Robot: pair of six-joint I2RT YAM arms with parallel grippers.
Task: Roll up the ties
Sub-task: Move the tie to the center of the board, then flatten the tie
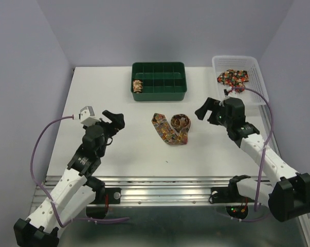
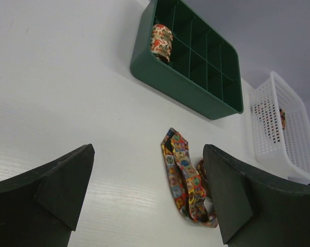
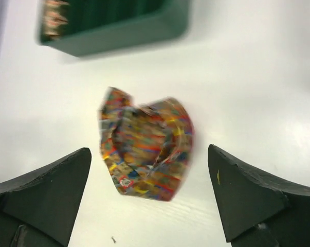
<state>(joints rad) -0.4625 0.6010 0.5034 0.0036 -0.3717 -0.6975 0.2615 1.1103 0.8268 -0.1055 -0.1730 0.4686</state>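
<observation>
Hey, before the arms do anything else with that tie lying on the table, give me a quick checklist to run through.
1. The right tool is open and holds nothing: ok.
2. The left tool is open and holds nothing: ok.
3. The tie on the table lies apart from both tools in the top view: ok.
4. That tie is rolled tight: not ok, it is a loose loop with a flat tail.
5. The green tray has free compartments: ok, there is one rolled tie at its left end.
6. More ties wait in the white basket: ok.

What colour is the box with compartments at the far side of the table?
The box is dark green, shown best in the top external view.
</observation>
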